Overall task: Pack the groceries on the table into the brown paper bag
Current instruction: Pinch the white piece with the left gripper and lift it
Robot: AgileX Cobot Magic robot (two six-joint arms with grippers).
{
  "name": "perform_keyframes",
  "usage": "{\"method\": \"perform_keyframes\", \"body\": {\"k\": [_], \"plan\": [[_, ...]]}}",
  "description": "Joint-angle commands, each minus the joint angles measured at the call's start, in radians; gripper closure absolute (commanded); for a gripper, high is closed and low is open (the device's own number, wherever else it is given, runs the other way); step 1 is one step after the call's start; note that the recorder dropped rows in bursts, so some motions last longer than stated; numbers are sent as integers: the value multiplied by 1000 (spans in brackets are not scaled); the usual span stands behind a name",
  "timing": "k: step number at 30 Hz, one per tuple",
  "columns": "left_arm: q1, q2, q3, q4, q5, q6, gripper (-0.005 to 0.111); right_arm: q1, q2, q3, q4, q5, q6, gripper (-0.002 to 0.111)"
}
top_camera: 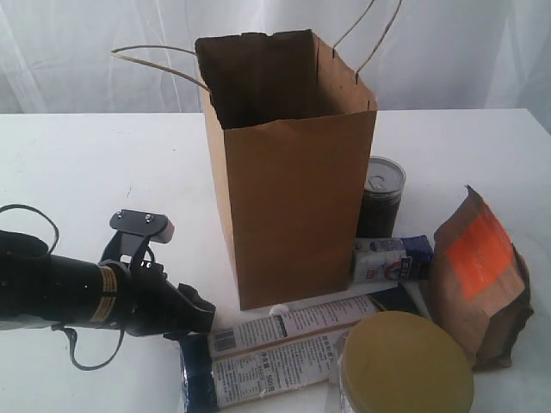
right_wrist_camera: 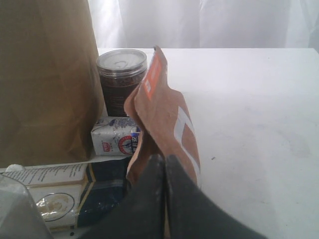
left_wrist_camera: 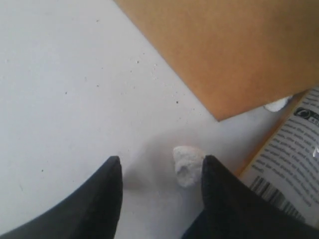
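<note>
1. The robot's black left arm [top_camera: 69,292] lies low and nearly level across the lower left of the exterior view, wrist pointing right toward the foot of the bag.
2. The left gripper [left_wrist_camera: 160,167] hovers close over the large plain white table [top_camera: 77,163] with its two black fingers [left_wrist_camera: 107,194] well parted, gripping nothing. A small white crumpled scrap [left_wrist_camera: 188,166] lies on the table between them, just beside one finger; whether they touch cannot be told.
3. The right gripper [right_wrist_camera: 164,167] has its fingers pressed together, tips in front of the brown pouch with orange label [right_wrist_camera: 164,114]. Whether they pinch it cannot be told.
4. The tall kraft-brown paper bag [top_camera: 293,198] stands upright and open-mouthed at the centre of the exterior view, its thin string handles raised.
5. The groceries sit on the table beside the bag:
   - The dark silver-lidded can [top_camera: 381,202] stands upright just right of it.
   - The small blue-white packet [top_camera: 392,258] lies in front of the can.
   - The pouch stands at the right edge.
   - The long navy-tan packet [top_camera: 284,348] lies flat along the bottom.
   - The gold-lidded jar [top_camera: 405,361] is at lower right, overlapping the long packet's end.
</note>
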Motion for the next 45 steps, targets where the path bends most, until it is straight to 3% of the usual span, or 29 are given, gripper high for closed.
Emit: {"method": "perform_keyframes", "body": {"k": [1,18,24,29,34,42,45], "plan": [[0,12,-3,-20,-23,11,53,-6,-6,5,-2,-6,1,108],[-1,12,-3,-45,-18,41,53,-6,-6,5,-2,-6,1,108],[-65,12,-4,-87,82,97,53,-6,-6,5,-2,-6,21,108],[-65,14,-4,-125,86,117,54,-6,-6,5,-2,-6,25,108],[-71,26,-4,-125,152,126,68,-6,-6,5,-2,-6,25,108],[-71,23,-13,-122,160,126,104,-6,-6,5,-2,-6,25,108],[-71,-10,-25,-121,166,126,107,-6,-6,5,-2,-6,25,108]]}}
